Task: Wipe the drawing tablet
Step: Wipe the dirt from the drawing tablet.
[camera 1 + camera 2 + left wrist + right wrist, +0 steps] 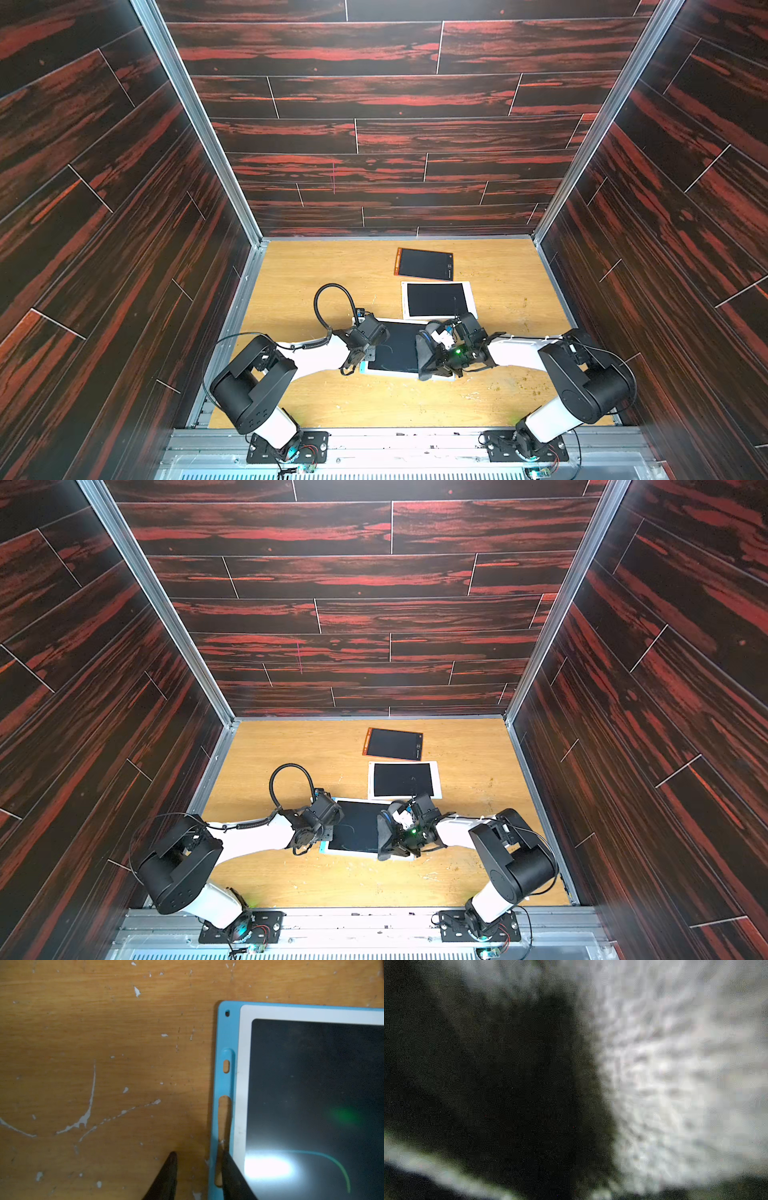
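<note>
The drawing tablet (395, 347) (357, 827) lies near the front of the table, with a blue rim, white frame and black screen. A curved green line (340, 1165) is on the screen (311, 1084). My left gripper (358, 359) (198, 1153) is at the tablet's left edge, jaws partly open. One fingertip (227, 1159) rests on the slot in the blue rim and the second fingertip (172, 1159) is over bare table. My right gripper (441, 356) is shut on a dark grey cloth (424, 353) (384, 833) lying on the screen's right part. The blurred cloth (664, 1084) fills the right wrist view and hides the jaws.
Two more tablets lie behind: a white-framed one (436, 300) just beyond the right gripper and an orange-framed one (424, 264) further back. The wooden table (311, 270) is scratched and flecked with white. Dark panelled walls close in the left, right and back.
</note>
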